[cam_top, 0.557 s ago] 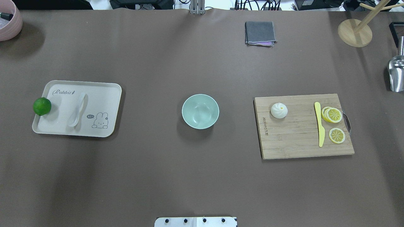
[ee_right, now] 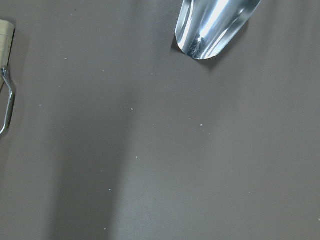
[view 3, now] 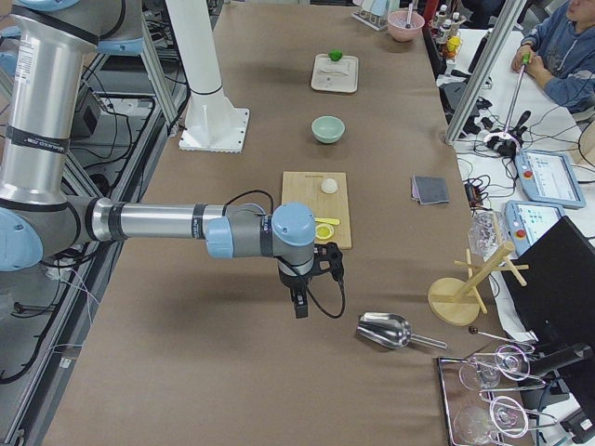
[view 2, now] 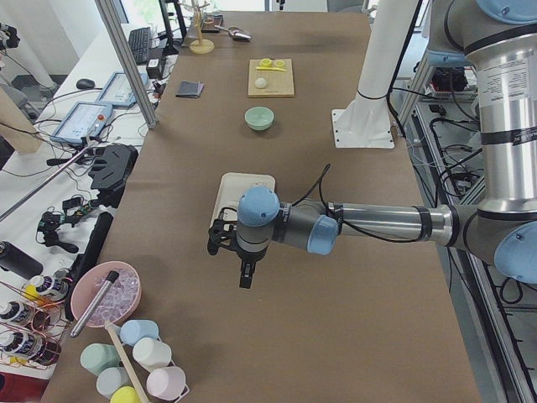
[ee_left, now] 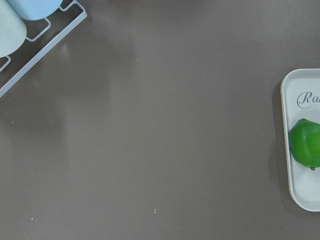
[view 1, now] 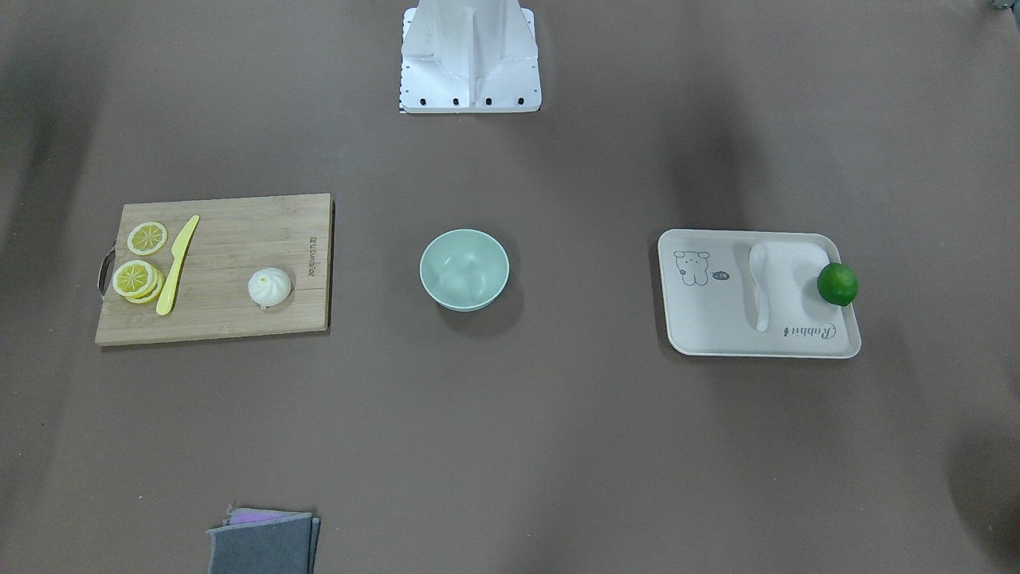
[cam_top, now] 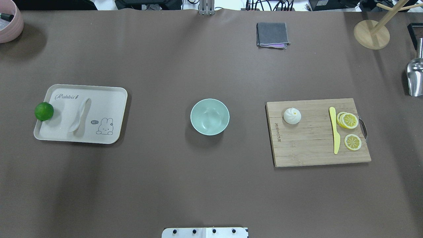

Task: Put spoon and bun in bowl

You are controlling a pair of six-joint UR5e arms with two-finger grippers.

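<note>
Spoon (cam_top: 81,115) on cream tray (cam_top: 109,99), bun (cam_top: 292,116) on cutting board (cam_top: 310,145), mint bowl (cam_top: 210,116) between; left claw (view 2: 244,280) and right claw (view 3: 299,307) opening cannot be determined.

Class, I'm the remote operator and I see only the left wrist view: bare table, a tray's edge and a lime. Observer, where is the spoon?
Observer: The spoon lies on the tray, apart from the lime, with its scoop toward the robot.
Operator: And the bowl?
Observer: The bowl stands empty mid-table, between the tray and a cutting board.
Operator: The bun?
Observer: The bun sits on that board, apart from the yellow knife.
</note>
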